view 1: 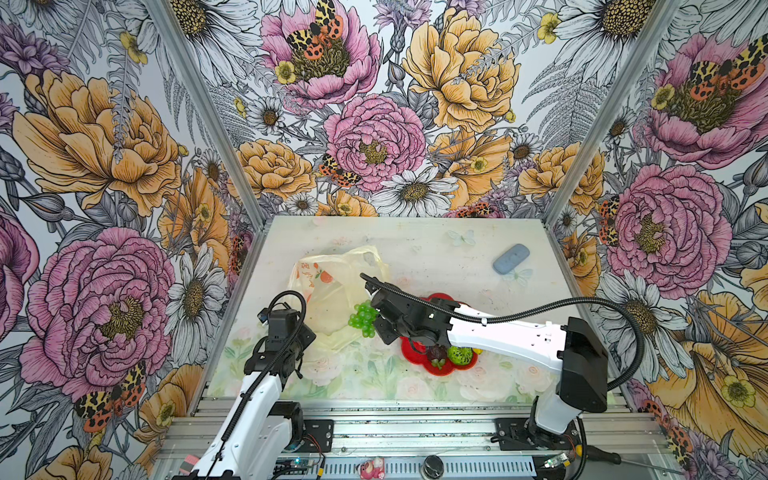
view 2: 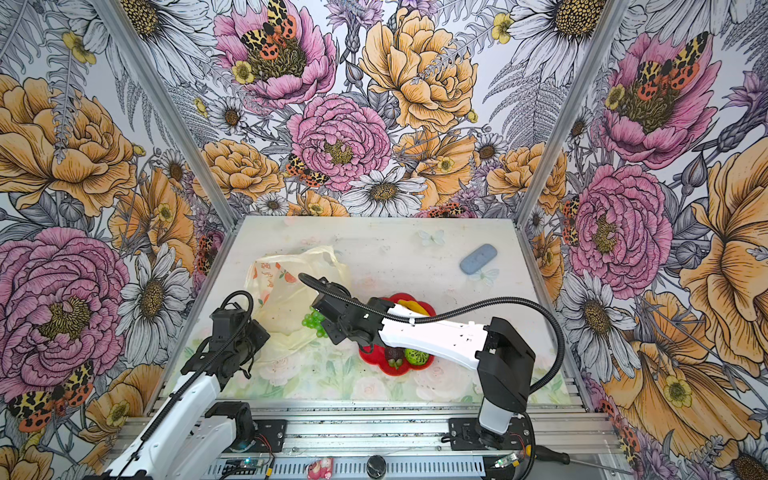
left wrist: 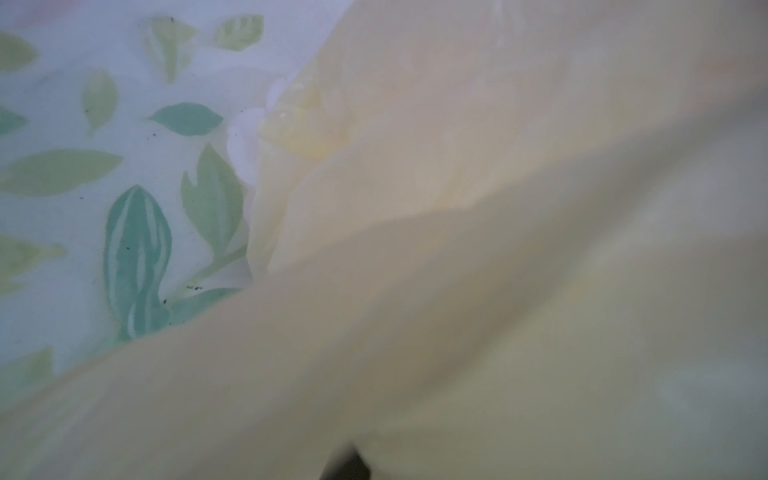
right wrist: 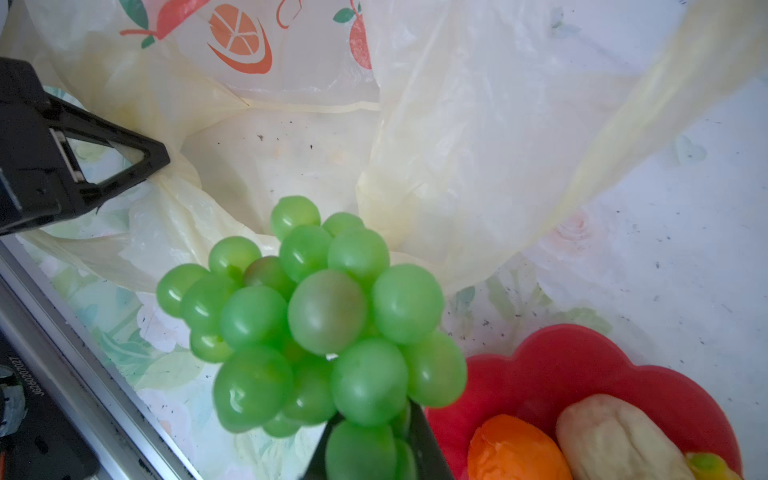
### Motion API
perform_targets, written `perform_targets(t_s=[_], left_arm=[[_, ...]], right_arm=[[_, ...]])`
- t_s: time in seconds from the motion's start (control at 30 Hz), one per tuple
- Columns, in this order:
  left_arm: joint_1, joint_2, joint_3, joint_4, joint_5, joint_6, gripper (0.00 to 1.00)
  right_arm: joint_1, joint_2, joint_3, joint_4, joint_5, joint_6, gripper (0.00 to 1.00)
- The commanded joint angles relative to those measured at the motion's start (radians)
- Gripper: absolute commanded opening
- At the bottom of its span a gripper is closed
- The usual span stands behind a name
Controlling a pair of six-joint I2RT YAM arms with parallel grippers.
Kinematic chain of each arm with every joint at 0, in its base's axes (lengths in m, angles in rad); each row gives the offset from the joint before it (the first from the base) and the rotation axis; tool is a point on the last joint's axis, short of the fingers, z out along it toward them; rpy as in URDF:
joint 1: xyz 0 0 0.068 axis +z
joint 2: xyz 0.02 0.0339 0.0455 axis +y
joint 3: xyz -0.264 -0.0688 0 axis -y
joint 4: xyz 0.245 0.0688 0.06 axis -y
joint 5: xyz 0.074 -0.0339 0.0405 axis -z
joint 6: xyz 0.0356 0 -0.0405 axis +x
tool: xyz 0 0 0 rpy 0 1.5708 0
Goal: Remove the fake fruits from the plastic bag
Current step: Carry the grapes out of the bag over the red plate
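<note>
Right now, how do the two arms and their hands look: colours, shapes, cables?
Both the left arm and the right arm have white shells with black joints and black wrist blocks. A black ribbed cable runs along each, arching high over the right one. The left hand is black, its tip an open triangular frame. The right hand is black too.
</note>
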State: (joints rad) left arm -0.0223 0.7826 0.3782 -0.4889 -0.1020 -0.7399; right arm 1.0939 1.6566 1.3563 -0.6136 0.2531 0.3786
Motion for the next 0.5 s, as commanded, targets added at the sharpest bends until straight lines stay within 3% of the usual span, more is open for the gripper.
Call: perform_targets(t_s=[0.0, 0.23, 0.47], left_arm=[[0.01, 0.002, 0.034, 0.032, -0.031, 0.04, 0.0], [0.013, -0.005, 0.029, 0.039, -0.014, 0.05, 0.0], [0.015, -0.04, 0.018, 0.038, -0.006, 0.055, 0.0]], right_arm=[[-0.003, -0.086, -0.053, -0.034, 0.092, 0.039, 0.19], [-0.008, -0.148, -0.148, -0.091, 0.115, 0.096, 0.18], [-0.004, -0.204, -0.194, -0.207, 0.122, 0.056, 0.18]])
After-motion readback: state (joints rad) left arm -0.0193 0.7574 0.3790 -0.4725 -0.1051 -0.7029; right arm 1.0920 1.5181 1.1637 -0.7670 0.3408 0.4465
